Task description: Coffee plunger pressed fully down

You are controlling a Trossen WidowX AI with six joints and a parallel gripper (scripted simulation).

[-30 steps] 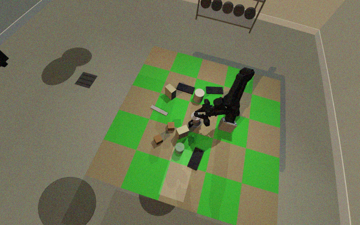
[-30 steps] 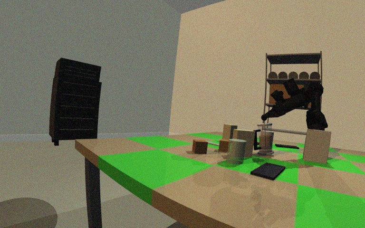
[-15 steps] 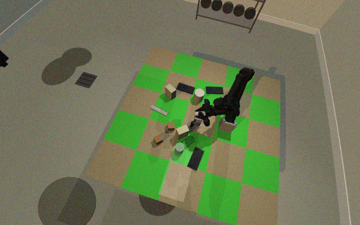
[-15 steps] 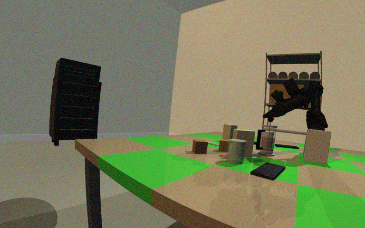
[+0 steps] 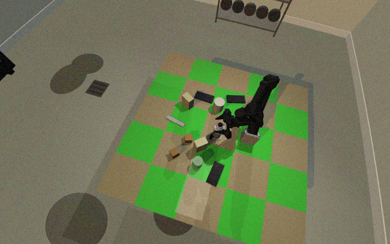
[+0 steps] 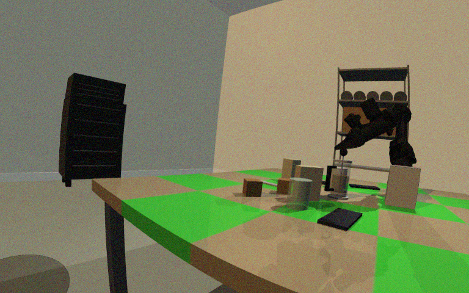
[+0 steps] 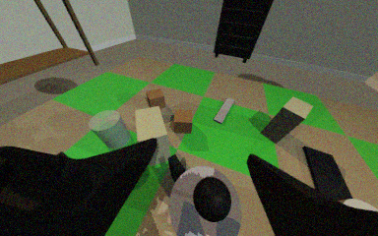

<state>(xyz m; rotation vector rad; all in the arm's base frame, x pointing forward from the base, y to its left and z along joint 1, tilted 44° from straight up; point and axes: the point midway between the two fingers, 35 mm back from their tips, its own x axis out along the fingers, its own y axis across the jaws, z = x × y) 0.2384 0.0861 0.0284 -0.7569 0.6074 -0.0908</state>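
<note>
The coffee press point(image 6: 339, 183) point(image 7: 176, 168) stands upright on the checkered table, clear-walled, with brown contents and a black handle point(image 6: 330, 179). Its round black plunger knob point(image 5: 220, 124) point(image 6: 343, 152) point(image 7: 212, 199) stands above the lid point(image 5: 217, 128) on a thin rod, a short length of which shows in the exterior view. My gripper point(image 5: 213, 127) point(image 7: 201, 150) is open and empty. Its fingers are spread wide on either side of the knob in the wrist view, with a gap to each. In the exterior view the fingertips are at about knob height or just above it.
A cream block point(image 5: 200, 143) point(image 6: 312, 183) point(image 7: 151, 123) stands close beside the handle. A clear cylinder point(image 5: 197, 161) point(image 6: 299, 193) point(image 7: 109, 129), two wooden cubes and a white cylinder point(image 5: 219, 104) stand around. Dark slabs point(image 5: 215, 173) point(image 5: 235, 98) and a grey bar point(image 5: 175, 120) lie flat.
</note>
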